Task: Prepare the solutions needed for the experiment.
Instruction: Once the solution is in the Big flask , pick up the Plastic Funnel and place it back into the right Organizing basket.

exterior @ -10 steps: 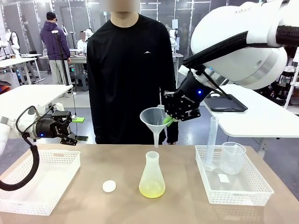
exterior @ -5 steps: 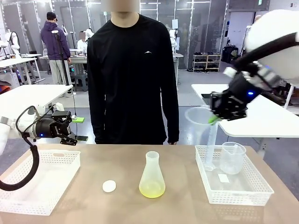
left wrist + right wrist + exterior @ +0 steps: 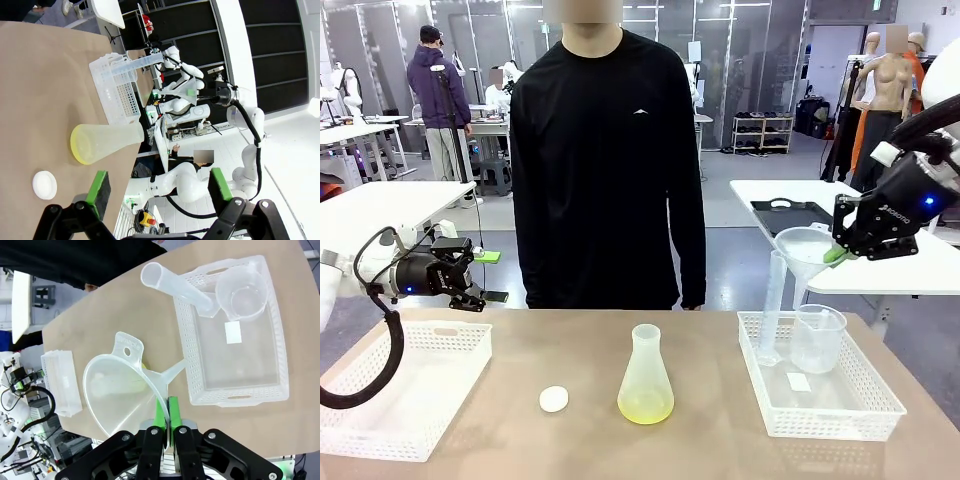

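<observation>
The right tool is clenching the funnel by its rim over the counter. The left tool is hanging released, and pale solution is sitting in the flask.

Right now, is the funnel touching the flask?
Apart. The front view shows the right gripper holding the funnel in the air at the table's right end, far from the Erlenmeyer flask.
</observation>
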Motion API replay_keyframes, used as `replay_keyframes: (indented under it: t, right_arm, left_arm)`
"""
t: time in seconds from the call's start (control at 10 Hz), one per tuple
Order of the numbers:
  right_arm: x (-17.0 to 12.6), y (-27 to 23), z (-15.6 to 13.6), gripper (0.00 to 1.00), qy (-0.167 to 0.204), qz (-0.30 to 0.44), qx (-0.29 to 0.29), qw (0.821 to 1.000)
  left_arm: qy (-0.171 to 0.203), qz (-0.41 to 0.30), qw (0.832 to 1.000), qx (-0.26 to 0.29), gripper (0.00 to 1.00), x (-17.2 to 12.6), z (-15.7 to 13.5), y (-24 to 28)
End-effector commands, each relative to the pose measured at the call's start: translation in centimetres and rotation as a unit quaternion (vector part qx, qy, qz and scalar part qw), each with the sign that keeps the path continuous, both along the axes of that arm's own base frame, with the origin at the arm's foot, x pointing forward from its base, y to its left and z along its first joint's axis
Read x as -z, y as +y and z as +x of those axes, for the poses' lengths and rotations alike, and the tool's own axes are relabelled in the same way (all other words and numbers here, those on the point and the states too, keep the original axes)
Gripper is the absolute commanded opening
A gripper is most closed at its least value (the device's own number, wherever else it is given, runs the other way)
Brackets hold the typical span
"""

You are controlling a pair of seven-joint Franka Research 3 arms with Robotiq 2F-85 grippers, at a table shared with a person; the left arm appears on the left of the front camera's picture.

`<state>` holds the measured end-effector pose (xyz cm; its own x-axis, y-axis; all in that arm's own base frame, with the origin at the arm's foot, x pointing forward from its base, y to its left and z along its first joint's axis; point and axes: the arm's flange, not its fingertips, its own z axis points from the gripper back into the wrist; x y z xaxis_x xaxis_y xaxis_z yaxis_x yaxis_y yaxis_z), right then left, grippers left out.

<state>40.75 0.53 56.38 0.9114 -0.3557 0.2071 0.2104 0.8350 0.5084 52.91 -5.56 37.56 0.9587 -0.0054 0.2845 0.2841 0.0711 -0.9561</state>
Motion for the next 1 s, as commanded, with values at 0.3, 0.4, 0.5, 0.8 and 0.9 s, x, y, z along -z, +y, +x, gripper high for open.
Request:
replay_keyframes:
  t: [0.3, 0.4, 0.5, 0.8, 0.9]
  right_arm:
    - [3.9, 0.0, -0.1, 0.01, 0.045, -0.009, 0.017, 0.999]
    - [5.5, -0.1, -0.2, 0.01, 0.056, -0.013, 0.022, 0.998]
    - [7.6, -0.4, -0.3, 0.01, 0.066, -0.018, 0.029, 0.997]
    - [11.9, -1.2, -0.3, 0.01, 0.108, -0.027, 0.050, 0.993]
    - [12.6, -1.4, 0.2, 0.01, 0.110, -0.027, 0.055, 0.992]
  left_arm:
    - [0.000, -0.005, 1.000, 0.005, 1.00, -0.2, -0.1, -0.1]
    - [0.000, -0.005, 1.000, 0.005, 1.00, -0.2, -0.1, -0.1]
    - [0.000, -0.005, 1.000, 0.005, 1.00, -0.2, -0.1, -0.1]
    - [0.000, -0.005, 1.000, 0.005, 1.00, -0.2, -0.1, -0.1]
    - [0.000, -0.005, 1.000, 0.005, 1.00, -0.2, -0.1, -0.1]
